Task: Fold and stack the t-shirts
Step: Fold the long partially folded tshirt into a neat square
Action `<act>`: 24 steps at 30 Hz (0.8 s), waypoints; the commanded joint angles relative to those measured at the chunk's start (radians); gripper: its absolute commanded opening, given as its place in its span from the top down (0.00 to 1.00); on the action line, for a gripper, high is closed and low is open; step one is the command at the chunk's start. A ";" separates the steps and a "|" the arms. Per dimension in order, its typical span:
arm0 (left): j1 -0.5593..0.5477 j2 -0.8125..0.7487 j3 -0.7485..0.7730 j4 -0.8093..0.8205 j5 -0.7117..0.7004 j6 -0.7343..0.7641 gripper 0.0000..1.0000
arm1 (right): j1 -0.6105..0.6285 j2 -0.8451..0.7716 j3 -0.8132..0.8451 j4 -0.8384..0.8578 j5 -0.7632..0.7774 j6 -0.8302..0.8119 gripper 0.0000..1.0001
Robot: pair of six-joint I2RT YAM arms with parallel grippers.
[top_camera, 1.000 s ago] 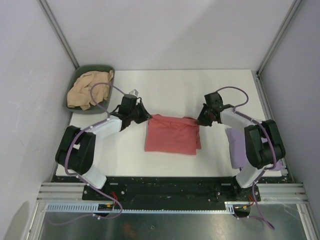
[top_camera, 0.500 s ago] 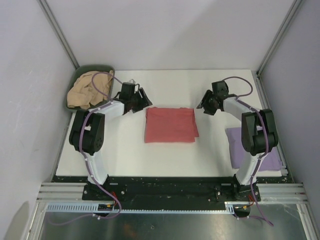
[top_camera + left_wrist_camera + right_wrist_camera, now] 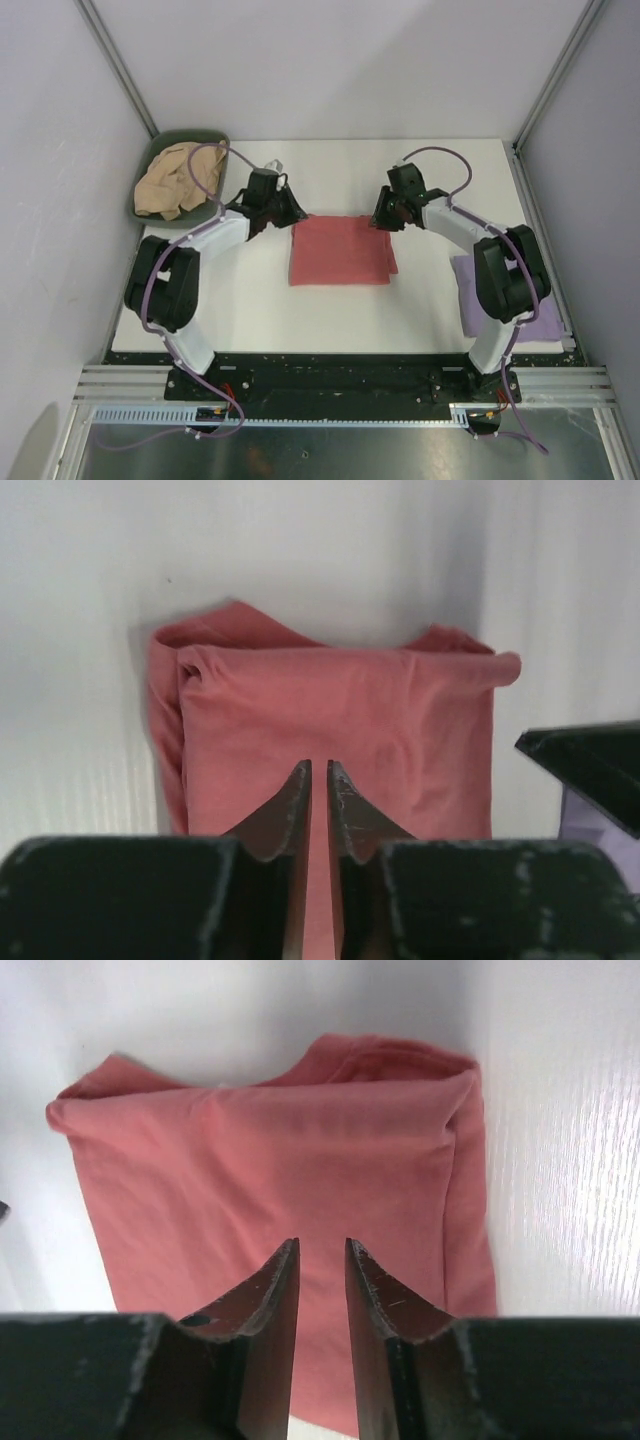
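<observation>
The salmon-red t-shirt (image 3: 340, 250) lies folded into a flat rectangle mid-table. It fills both wrist views (image 3: 340, 700) (image 3: 270, 1150). My left gripper (image 3: 292, 212) (image 3: 320, 765) hovers at its far left corner, jaws a narrow slit apart with nothing between them. My right gripper (image 3: 381, 217) (image 3: 322, 1243) hovers at the far right corner, jaws slightly wider apart and also empty. The pale lavender t-shirt (image 3: 505, 300) lies folded at the right edge, partly under the right arm. The tan-beige t-shirt (image 3: 175, 182) sits crumpled in the bin.
A dark green oval bin (image 3: 200, 137) stands at the table's far left corner. Metal frame posts rise at the back corners. The white table (image 3: 340, 170) ends at a black rail near the arm bases.
Both grippers let go of the red shirt, which now lies flat and folded. They pulled back and opened wider, then swung in to its far corners with jaws narrowed.
</observation>
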 commanded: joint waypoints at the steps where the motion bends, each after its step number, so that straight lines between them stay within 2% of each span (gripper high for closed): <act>1: -0.006 0.074 0.021 -0.007 0.029 -0.003 0.89 | -0.028 0.087 0.064 0.074 -0.017 -0.010 0.73; 6: 0.032 0.197 0.109 -0.007 0.025 -0.002 0.93 | -0.077 0.200 0.102 0.153 -0.091 0.006 0.74; 12: 0.099 0.319 0.192 -0.018 0.033 -0.001 0.91 | -0.101 0.316 0.218 0.051 -0.097 0.007 0.72; 17: 0.121 0.301 0.197 -0.028 0.032 0.009 0.84 | -0.113 0.300 0.230 0.018 -0.088 -0.007 0.68; 21: 0.131 0.241 0.190 -0.040 0.046 0.021 0.67 | -0.121 0.258 0.231 -0.010 -0.079 -0.018 0.67; 24: 0.131 0.162 0.151 -0.059 0.058 0.028 0.62 | -0.123 0.217 0.238 -0.047 -0.066 -0.034 0.66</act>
